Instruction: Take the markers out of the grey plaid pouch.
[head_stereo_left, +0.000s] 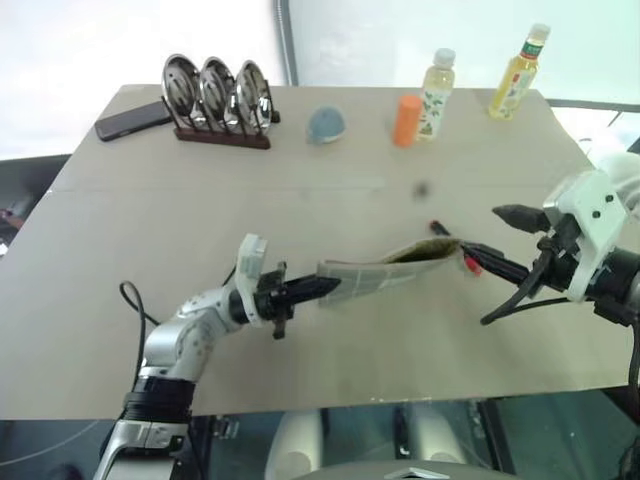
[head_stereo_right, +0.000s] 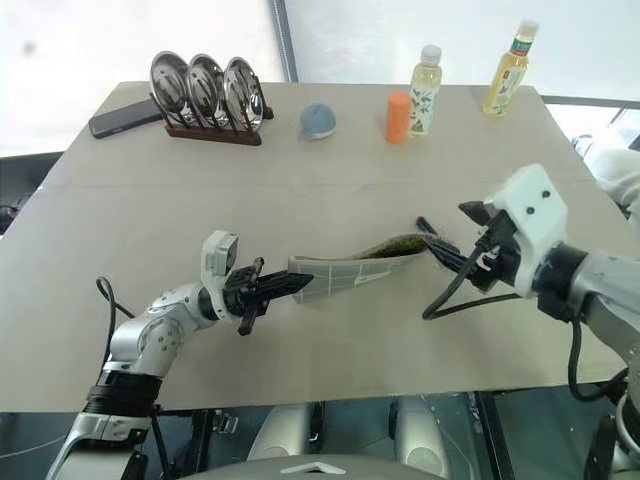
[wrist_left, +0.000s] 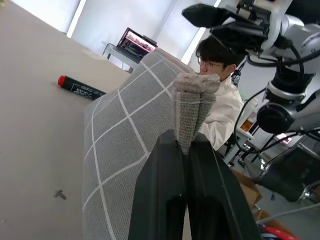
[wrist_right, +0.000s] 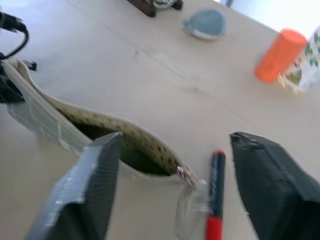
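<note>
The grey plaid pouch (head_stereo_left: 385, 268) stretches across the middle of the table, and its open mouth (wrist_right: 130, 150) shows a dotted lining. My left gripper (head_stereo_left: 318, 288) is shut on the pouch's closed end, seen close up as a pinched fabric corner (wrist_left: 192, 107). One red marker with a black section (wrist_right: 215, 197) lies on the table just beside the pouch's mouth and ring pull. My right gripper (head_stereo_left: 480, 228) hovers open over that mouth and marker, with nothing between its fingers. The marker (wrist_left: 80, 88) also lies beyond the pouch in the left wrist view.
Along the table's far edge stand a rack of metal lids (head_stereo_left: 215, 95), a dark phone (head_stereo_left: 132, 121), a blue-grey round object (head_stereo_left: 326, 124), an orange bottle (head_stereo_left: 406, 120) and two drink bottles (head_stereo_left: 437, 92) (head_stereo_left: 520, 72). A person (wrist_left: 220, 100) sits to the right of the table.
</note>
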